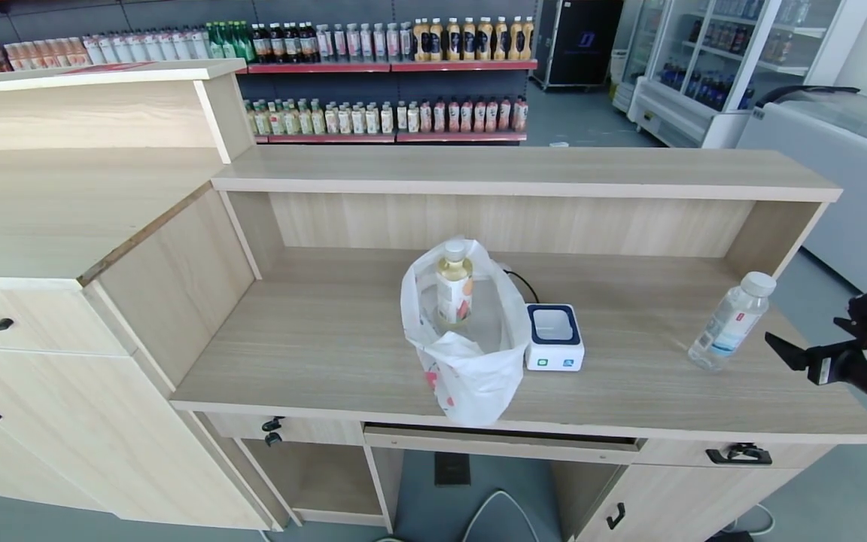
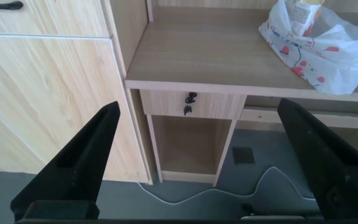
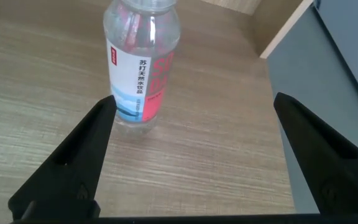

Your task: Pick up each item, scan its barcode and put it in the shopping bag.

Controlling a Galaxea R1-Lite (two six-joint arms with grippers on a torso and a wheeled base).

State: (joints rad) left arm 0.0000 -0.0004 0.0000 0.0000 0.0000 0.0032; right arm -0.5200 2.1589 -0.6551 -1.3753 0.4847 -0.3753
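Observation:
A clear water bottle [image 1: 732, 320] with a white cap stands upright on the right part of the wooden counter [image 1: 313, 354]. My right gripper [image 1: 806, 346] hangs open just right of it, near the counter's right end. In the right wrist view the water bottle [image 3: 142, 62] stands a little beyond the open right gripper [image 3: 194, 102], untouched. A white shopping bag [image 1: 471, 361] stands mid-counter with a yellowish drink bottle [image 1: 454, 290] upright inside. A white barcode scanner [image 1: 553, 337] sits right beside the bag. My left gripper [image 2: 199, 107] is open and empty, high in front of the counter, with the shopping bag [image 2: 328, 56] beyond it.
An upper shelf and side walls enclose the counter's back and ends. A black cable runs behind the scanner. Under the counter are a small drawer with keys [image 2: 190, 104], an open cubby [image 2: 191, 146] and a floor cable. Cabinets stand to the left.

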